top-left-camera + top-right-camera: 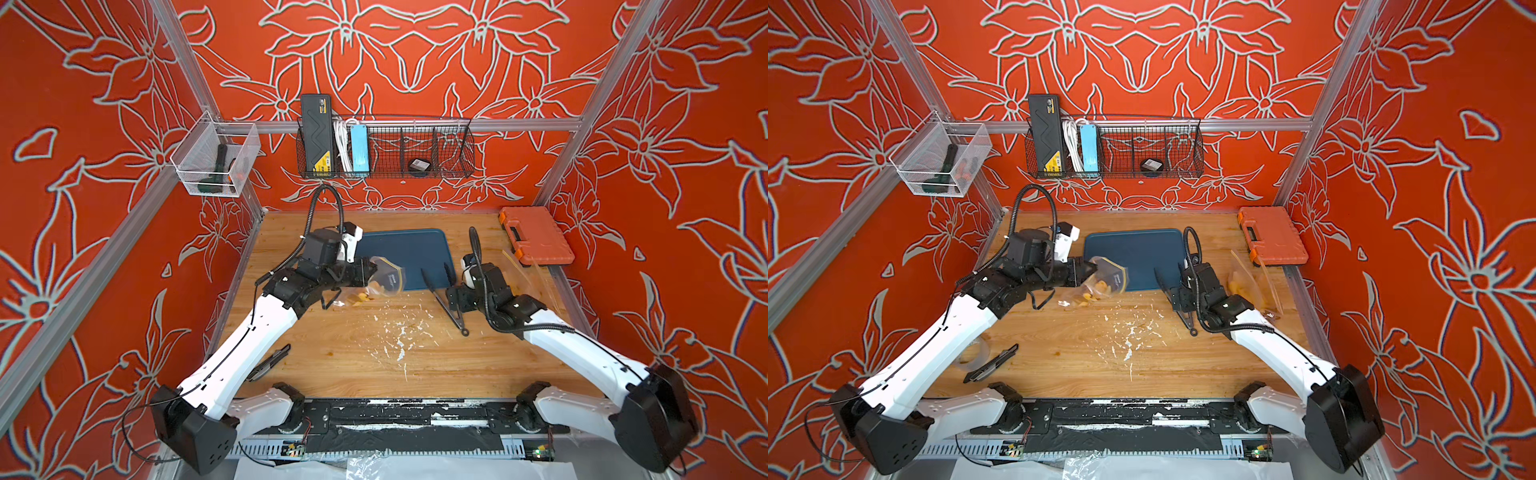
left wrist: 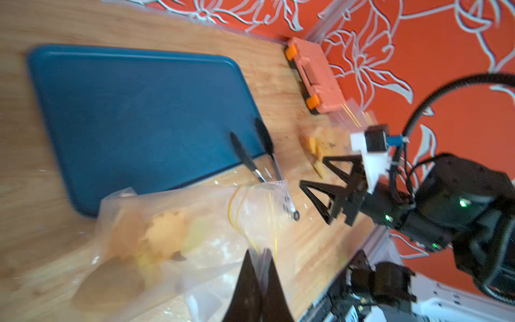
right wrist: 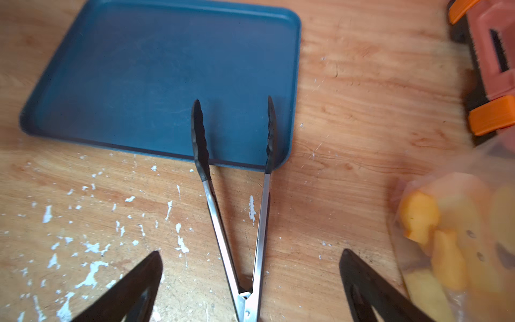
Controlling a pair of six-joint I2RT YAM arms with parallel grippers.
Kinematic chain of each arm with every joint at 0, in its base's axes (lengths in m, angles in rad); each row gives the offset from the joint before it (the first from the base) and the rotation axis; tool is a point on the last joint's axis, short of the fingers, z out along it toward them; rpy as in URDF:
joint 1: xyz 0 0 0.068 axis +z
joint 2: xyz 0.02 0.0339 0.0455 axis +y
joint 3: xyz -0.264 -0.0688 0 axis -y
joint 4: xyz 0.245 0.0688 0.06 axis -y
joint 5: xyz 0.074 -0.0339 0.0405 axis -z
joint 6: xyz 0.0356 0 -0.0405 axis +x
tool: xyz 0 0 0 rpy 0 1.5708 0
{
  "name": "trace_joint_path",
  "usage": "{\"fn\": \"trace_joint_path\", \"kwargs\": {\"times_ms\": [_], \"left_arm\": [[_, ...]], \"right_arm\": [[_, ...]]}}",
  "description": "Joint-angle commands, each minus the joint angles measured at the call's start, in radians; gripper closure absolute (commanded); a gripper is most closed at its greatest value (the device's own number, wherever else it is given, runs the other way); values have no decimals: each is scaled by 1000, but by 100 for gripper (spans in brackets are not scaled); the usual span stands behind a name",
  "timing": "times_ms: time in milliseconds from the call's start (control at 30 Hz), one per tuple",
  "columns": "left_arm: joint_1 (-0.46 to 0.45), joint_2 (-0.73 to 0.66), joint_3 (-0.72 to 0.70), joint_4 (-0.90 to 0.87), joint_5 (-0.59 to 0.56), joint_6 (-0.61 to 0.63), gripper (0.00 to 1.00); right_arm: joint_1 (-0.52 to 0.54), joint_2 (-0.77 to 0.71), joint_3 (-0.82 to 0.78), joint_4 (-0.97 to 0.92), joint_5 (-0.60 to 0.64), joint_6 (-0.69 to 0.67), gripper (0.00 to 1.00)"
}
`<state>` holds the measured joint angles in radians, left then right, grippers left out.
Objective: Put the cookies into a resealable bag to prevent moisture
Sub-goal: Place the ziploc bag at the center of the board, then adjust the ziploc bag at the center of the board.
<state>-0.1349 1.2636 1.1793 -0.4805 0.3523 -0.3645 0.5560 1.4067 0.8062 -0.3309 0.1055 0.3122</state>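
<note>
While the left gripper (image 2: 259,254) is pinching the resealable bag (image 1: 388,279) at the tray's (image 1: 411,249) near-left corner, cookies (image 2: 164,234) sagging inside, the right gripper (image 3: 250,251) is hovering wide open over the tongs (image 3: 261,223), with open table (image 1: 374,365) lying nearer.

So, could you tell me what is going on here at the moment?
The left gripper is shut on the resealable bag, which has cookies inside. The right gripper is open above the tongs, which lie with their tips over the blue tray. Another bag holding cookies lies near the orange case.
</note>
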Motion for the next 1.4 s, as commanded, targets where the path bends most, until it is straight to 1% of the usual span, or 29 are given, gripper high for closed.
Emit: {"fn": "trace_joint_path", "kwargs": {"times_ms": [0,33,100,300,367,400,467,500,600,700,900,967,1200,1233,1300,1333,1367], "left_arm": [[-117,-78,2,-64,-4,-19,100],[-159,-90,-5,-63,-11,-33,100],[-254,-106,-16,-61,-31,-73,100],[-489,-151,-82,15,-28,-196,100],[-542,-153,-113,32,-41,-196,100],[-553,-147,-132,26,-65,-186,100],[-555,-120,-159,3,-117,-159,100],[-555,-101,-169,-3,-146,-142,100],[-555,-34,-172,-13,-178,-100,100],[-555,-2,-165,-7,-183,-76,100],[-555,21,-143,-34,-233,-36,100],[-554,23,-142,-38,-242,-29,96],[-554,32,-145,-24,-248,-31,90],[-554,31,-147,-23,-249,-31,89],[-554,26,-148,-23,-256,-29,86],[-552,19,-151,-20,-257,-26,82],[-549,7,-154,-20,-260,-20,76]], "right_arm": [[-4,-137,-45,41,59,-15,1],[-3,-166,-57,53,60,-24,1],[-4,-226,-74,60,83,9,1],[-8,-383,-31,-61,38,1,1],[-8,-439,-29,-76,-7,-18,6],[-8,-468,-31,-77,-42,-36,8],[-8,-511,-30,-70,-134,-80,12],[-8,-519,-21,-74,-209,-105,13],[0,-489,26,-117,-407,-156,13],[42,-453,67,-148,-490,-196,13],[143,-372,156,-167,-525,-271,11],[173,-321,195,-182,-501,-275,12],[259,-168,258,-198,-463,-264,13],[265,-151,261,-197,-448,-255,16],[266,-125,261,-190,-368,-210,30],[265,-110,263,-194,-339,-196,39],[265,-95,270,-204,-312,-180,45]]}}
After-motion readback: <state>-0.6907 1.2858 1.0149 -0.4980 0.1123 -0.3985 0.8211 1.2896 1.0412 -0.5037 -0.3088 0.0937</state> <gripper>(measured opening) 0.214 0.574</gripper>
